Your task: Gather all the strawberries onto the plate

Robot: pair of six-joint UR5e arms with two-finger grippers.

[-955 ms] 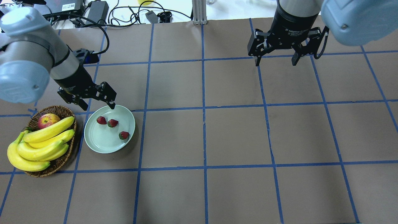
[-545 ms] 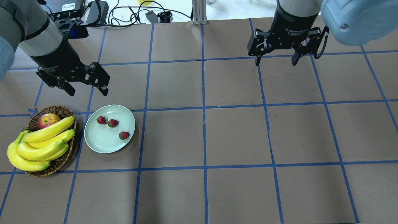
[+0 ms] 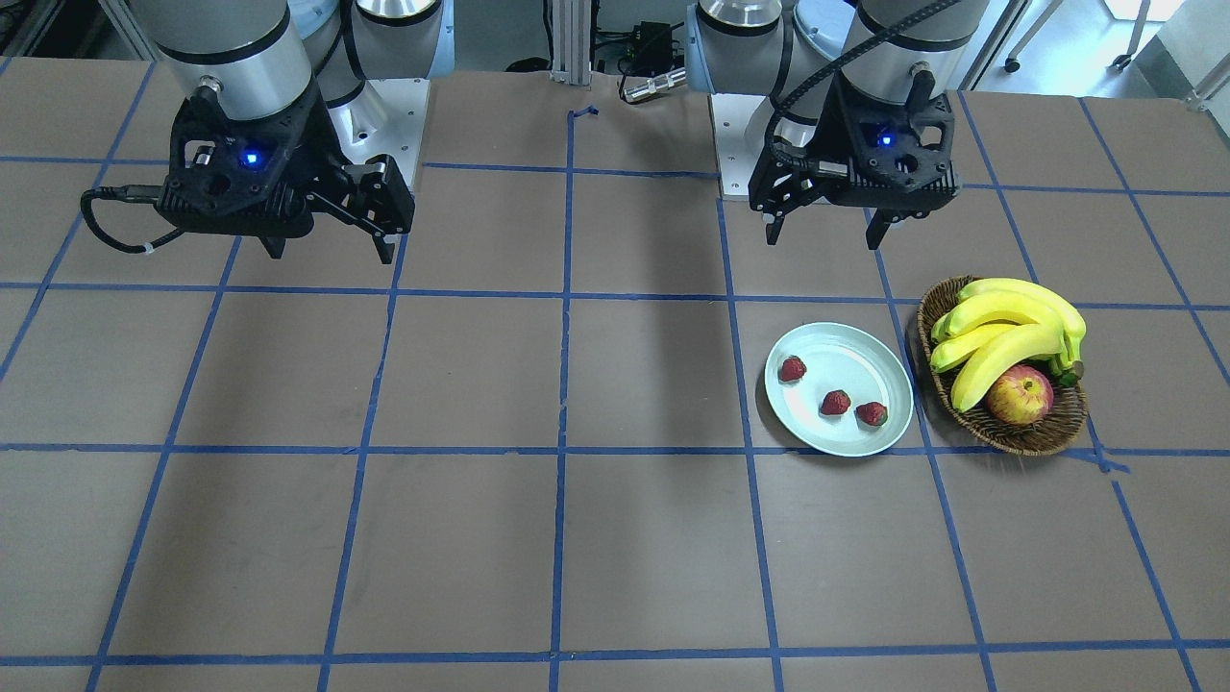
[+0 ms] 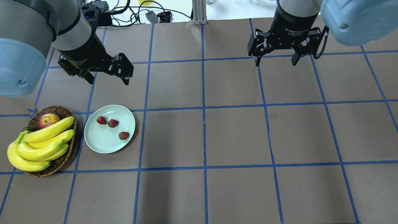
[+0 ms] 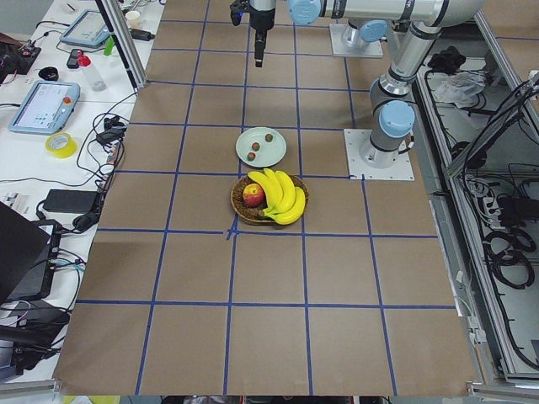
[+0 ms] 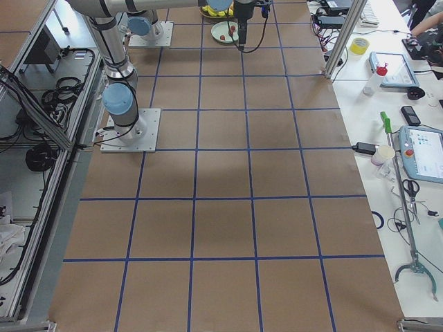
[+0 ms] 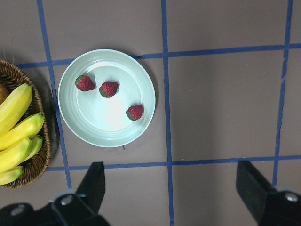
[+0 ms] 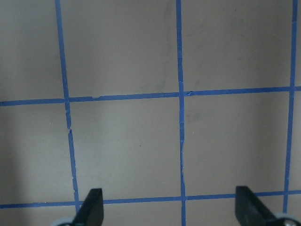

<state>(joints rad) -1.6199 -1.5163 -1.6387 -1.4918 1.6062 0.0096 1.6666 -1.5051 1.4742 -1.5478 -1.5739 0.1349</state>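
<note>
Red strawberries (image 4: 112, 123), all three, lay in the plate (image 4: 102, 141) below the left gripper (image 4: 108, 81), which had lifted clear, jaws spread and empty, job seemingly done.

Silver-grey tube arms (image 4: 71, 28) with pale blue joint caps (image 4: 18, 59), one small screw (image 4: 21, 81) each. Black wrist collars (image 4: 83, 51), white lettering (image 4: 295, 31) on the right. Black left gripper (image 4: 108, 81) and right gripper (image 4: 275, 63), blue lights (image 3: 252, 158), looped black cable (image 3: 108, 229) at right wrist.

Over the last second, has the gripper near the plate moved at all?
Yes. The left gripper has drawn away from the plate: it was over the rim, and bare table now lies between them.
</note>
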